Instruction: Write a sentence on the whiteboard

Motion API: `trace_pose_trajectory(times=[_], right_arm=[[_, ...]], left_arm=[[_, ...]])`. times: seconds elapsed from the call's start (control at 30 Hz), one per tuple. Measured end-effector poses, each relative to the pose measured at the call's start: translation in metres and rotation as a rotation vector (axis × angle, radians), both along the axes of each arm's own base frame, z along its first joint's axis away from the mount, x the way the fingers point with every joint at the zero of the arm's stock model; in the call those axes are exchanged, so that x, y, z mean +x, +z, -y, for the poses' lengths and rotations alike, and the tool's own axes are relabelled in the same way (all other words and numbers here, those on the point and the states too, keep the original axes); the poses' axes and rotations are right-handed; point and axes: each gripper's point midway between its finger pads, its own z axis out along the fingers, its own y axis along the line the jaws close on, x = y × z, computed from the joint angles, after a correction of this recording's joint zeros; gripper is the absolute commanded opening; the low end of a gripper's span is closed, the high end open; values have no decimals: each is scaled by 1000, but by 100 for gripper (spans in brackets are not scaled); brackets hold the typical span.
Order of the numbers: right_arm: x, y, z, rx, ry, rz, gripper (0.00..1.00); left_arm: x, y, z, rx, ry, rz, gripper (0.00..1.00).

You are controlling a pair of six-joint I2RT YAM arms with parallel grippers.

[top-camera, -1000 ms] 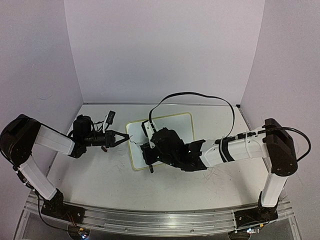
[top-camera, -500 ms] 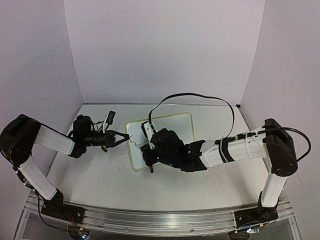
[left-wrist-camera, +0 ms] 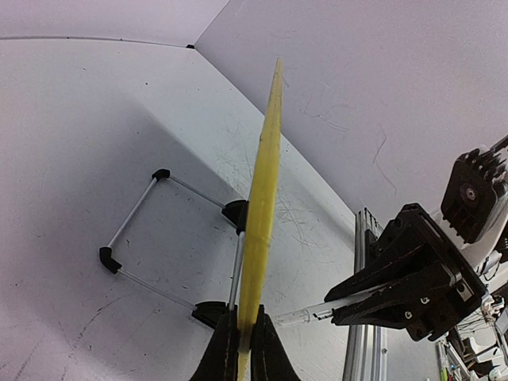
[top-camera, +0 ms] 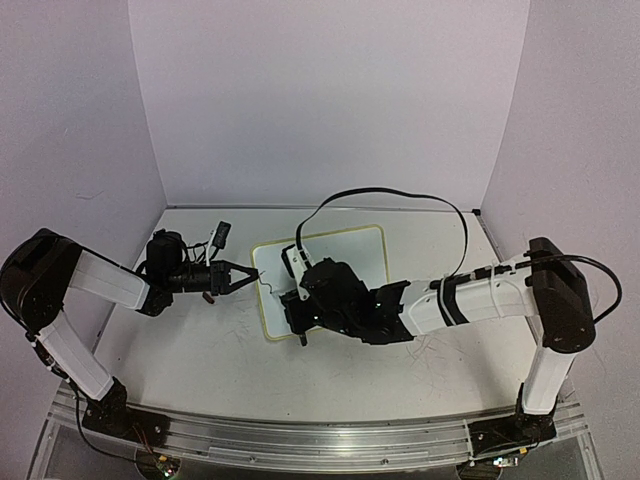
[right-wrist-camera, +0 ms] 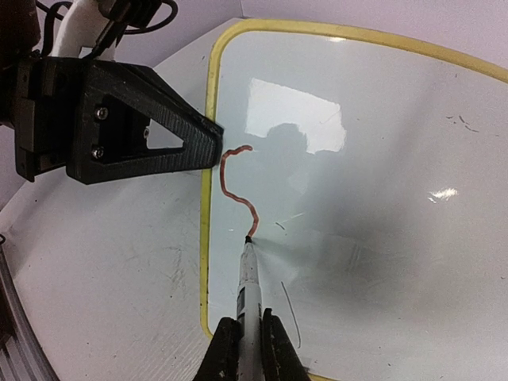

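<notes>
- While the whiteboard (top-camera: pixel 350 250) is seen from above near the middle of the table (top-camera: pixel 200 350), between the two arms, its left rim is met by the left claw (top-camera: pixel 250 277) and its lower left part is covered by the right claw (top-camera: pixel 297 318).
- From the left wrist, the whiteboard (left-wrist-camera: pixel 266 175) is reduced to a thin yellow strip seen edge-on. The left claw (left-wrist-camera: pixel 240 349) is shown pressed onto that rim, one finger on each face; this grip cannot be made out clearly from above.
- Only in that view is a wire stand (left-wrist-camera: pixel 109 259) with black corner pieces revealed beside the board. The right claw (left-wrist-camera: pixel 345 302) and the marker (left-wrist-camera: pixel 305 317) are caught on the board's other side.
- From the right wrist, the right claw (right-wrist-camera: pixel 242 345) is shown pinching the marker (right-wrist-camera: pixel 248 278), whose tip is touching the board's face (right-wrist-camera: pixel 381 182) just inside the left rim.
- A wavy stroke (right-wrist-camera: pixel 232 178), reddish-brown in look, is traced from the tip up toward the left claw (right-wrist-camera: pixel 190 143). From above the wavy stroke (top-camera: pixel 266 285) is only a tiny dark squiggle.
- Faint grey marks (right-wrist-camera: pixel 460 121) on the face are picked out in the right wrist view alone.
</notes>
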Motion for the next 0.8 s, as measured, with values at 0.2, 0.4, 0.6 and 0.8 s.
trace_pose_trajectory(times=[0.2,0.4,0.6,0.8], right_arm=[[0,1,-4,2,10,-4,0],[-1,2,-9,5,19,-5,0],[-1,1,-14,5,27,-5,0],[-1,2,-17,8,31,-2,0]], left_arm=[[0,0,0,-1,0,-2,0],[0,0,0,-1,1,-3,0],[0,0,0,0,3,-3,0],[0,-1,-1,1,6,-3,0]])
